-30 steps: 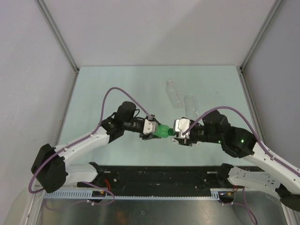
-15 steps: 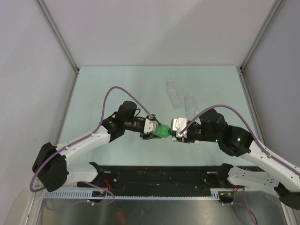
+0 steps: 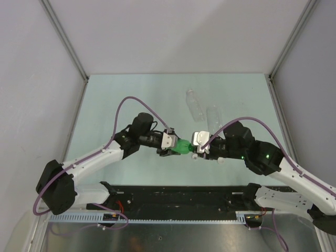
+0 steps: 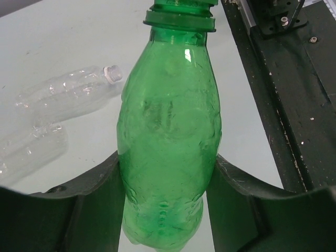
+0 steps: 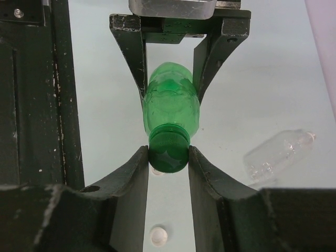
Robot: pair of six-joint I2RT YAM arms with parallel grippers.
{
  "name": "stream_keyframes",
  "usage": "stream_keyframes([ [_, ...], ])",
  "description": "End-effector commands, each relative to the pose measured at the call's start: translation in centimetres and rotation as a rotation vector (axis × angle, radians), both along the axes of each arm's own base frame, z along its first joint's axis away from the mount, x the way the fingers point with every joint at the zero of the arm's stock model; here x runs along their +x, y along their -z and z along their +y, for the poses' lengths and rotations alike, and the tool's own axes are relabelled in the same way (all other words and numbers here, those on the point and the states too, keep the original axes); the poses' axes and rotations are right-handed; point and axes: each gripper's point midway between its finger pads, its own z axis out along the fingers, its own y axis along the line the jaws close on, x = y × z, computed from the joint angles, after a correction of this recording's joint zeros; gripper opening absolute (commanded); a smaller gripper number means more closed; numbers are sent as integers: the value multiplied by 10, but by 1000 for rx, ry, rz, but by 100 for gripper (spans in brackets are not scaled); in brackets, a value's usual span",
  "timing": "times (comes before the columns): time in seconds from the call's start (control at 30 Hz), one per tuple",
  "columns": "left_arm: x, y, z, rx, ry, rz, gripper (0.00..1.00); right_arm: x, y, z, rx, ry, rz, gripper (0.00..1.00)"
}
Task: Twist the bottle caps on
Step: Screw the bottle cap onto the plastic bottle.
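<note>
One green bottle (image 4: 168, 131) clamped in left gripper (image 3: 176, 146), right gripper (image 5: 167, 157) pinching one green cap (image 5: 169, 146), two clear bottles (image 3: 195, 104) (image 3: 213, 116) lying beyond, one loose white cap (image 5: 157, 234), possibly a second, half-hidden.

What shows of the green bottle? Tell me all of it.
The green bottle is translucent green plastic, with a moulded, waisted body and a collar ring at the neck. It looks empty. It is held off the table, tilted steeply with its neck end up, its body clamped between the fingers of the left gripper. A dark green cap sits on its neck, with the right gripper closed on the cap's sides. Nothing else touches it.
</note>
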Motion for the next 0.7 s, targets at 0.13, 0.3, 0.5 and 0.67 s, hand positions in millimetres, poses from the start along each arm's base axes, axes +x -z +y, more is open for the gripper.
stream_keyframes([
  [0.13,15,-58,-5,-104,-34,-143,0,0,-7,4,42,38,40,7],
  [0.3,31,-69,-3,-98,-128,-165,0,12,-6,5,77,158,107,0],
  [0.5,41,-81,0,-89,-175,-294,0,18,-2,9,124,261,220,0],
  [0.67,34,-92,-1,-88,-165,-424,0,23,-8,11,216,323,350,0],
])
